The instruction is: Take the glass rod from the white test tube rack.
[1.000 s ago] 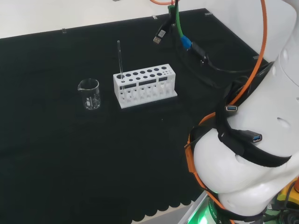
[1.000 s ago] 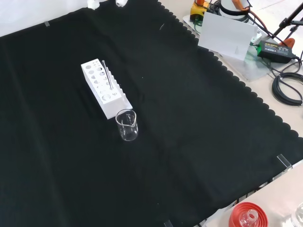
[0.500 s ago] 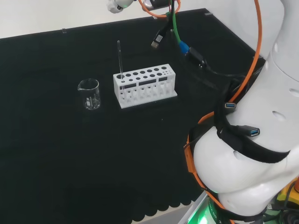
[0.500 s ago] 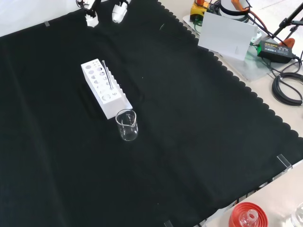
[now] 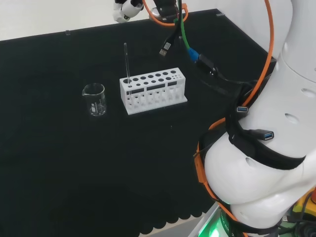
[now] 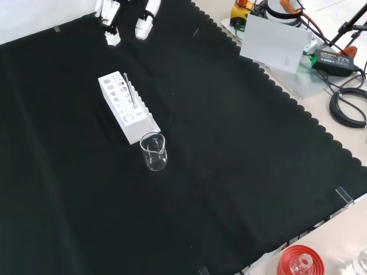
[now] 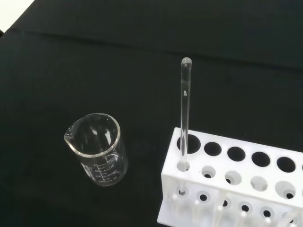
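A white test tube rack [image 5: 153, 91] stands mid-cloth, and a clear glass rod [image 5: 126, 61] rises upright from a hole at its left end in the head view. The front view shows the rack [image 6: 127, 106] and rod [image 6: 131, 91] left of centre. From the wrist view, the rod [image 7: 184, 113] stands in a corner hole of the rack [image 7: 236, 179]. The hand [image 5: 126, 9] hovers high above and beyond the rod. Its fingers [image 6: 146, 14] hang straight at the front view's top edge, open and holding nothing.
An empty glass beaker [image 5: 94, 99] stands just off the rack's rod end, also seen as the beaker [image 6: 153, 152] and beaker [image 7: 97, 149]. Loose cables [image 5: 197, 54] dangle from the arm over the cloth. A red ribbed stand [image 6: 298, 262] sits at the front edge.
The hand has come down into view at the top of both views, closing in on the rack. Rod, rack and beaker have not moved.
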`<control>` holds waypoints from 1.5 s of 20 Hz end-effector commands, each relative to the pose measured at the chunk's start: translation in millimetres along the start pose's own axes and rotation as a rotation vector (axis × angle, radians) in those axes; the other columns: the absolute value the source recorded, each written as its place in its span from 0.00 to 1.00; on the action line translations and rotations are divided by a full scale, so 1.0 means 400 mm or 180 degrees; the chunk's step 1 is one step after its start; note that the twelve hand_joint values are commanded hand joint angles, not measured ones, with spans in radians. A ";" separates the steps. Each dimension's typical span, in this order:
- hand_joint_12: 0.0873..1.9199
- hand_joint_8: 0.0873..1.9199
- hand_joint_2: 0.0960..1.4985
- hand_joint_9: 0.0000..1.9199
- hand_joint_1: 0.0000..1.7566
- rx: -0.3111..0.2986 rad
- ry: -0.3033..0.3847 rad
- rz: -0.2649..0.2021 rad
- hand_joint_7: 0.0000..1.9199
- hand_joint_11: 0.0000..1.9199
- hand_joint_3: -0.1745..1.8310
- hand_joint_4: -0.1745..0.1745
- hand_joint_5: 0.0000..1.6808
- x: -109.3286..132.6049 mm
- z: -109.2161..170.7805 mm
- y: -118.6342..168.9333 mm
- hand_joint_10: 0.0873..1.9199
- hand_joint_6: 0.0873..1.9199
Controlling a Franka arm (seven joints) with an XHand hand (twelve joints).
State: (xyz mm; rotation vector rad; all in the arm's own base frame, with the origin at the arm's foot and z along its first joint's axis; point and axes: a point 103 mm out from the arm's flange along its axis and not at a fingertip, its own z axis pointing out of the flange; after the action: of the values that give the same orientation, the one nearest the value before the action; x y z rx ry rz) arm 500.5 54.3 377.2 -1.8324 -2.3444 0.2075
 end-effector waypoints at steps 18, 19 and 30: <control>0.69 0.41 0.73 0.40 0.38 0.0251 -0.0133 -0.0194 0.32 0.33 0.00 0.37 0.29 0.009 0.091 0.114 0.40 0.39; 0.69 0.41 0.74 0.40 0.38 0.0260 -0.0143 -0.0185 0.32 0.33 0.00 0.37 0.29 0.007 0.096 0.117 0.40 0.39; 0.69 0.41 0.74 0.40 0.36 0.0393 -0.0083 -0.0190 0.32 0.33 0.00 0.38 0.29 -0.054 0.146 0.104 0.40 0.38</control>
State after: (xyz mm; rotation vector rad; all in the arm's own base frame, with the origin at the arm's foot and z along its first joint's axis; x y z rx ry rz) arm 529.6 62.1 329.4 -1.7144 -2.3672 0.4281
